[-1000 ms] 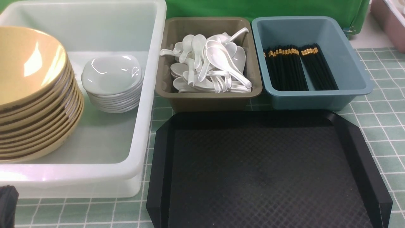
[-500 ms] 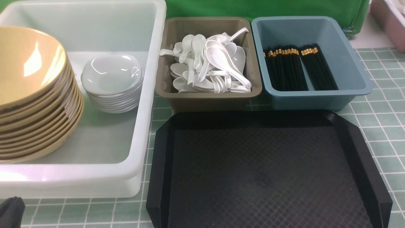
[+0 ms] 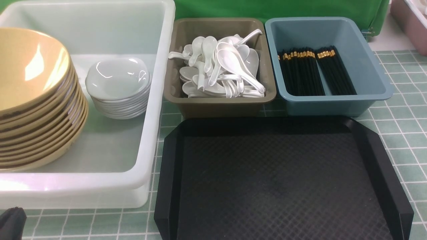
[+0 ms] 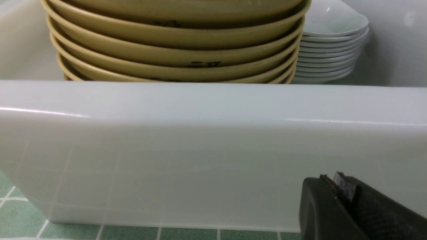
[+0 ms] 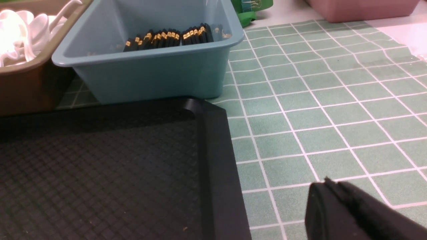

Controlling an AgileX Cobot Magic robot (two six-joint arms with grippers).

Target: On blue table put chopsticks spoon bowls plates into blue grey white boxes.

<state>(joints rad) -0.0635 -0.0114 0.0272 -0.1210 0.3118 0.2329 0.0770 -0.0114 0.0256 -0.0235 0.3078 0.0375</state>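
Three boxes loaded, black textured plastic tray (image 3: 277,180) at near table edge bare, so sorting looks done.

My left gripper (image 4: 337,186) pinched shut, empty, parked low beside big white plastic box (image 3: 156,100) holding stacked yellow bowls (image 3: 33,100) and white plates (image 3: 116,86).

My right gripper (image 5: 328,190) nearly shut, empty, over green tiled table (image 5: 317,100).

Grey box (image 3: 220,103): white ceramic spoons (image 3: 223,70). Blue box (image 3: 333,103): black gold-tipped chopsticks (image 3: 313,71).

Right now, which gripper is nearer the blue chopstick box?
Right. The right gripper sits low beside the black tray, diagonally off the blue box; the left gripper faces the white box.

No readable text; bowl (image 4: 173,40) marks illegible
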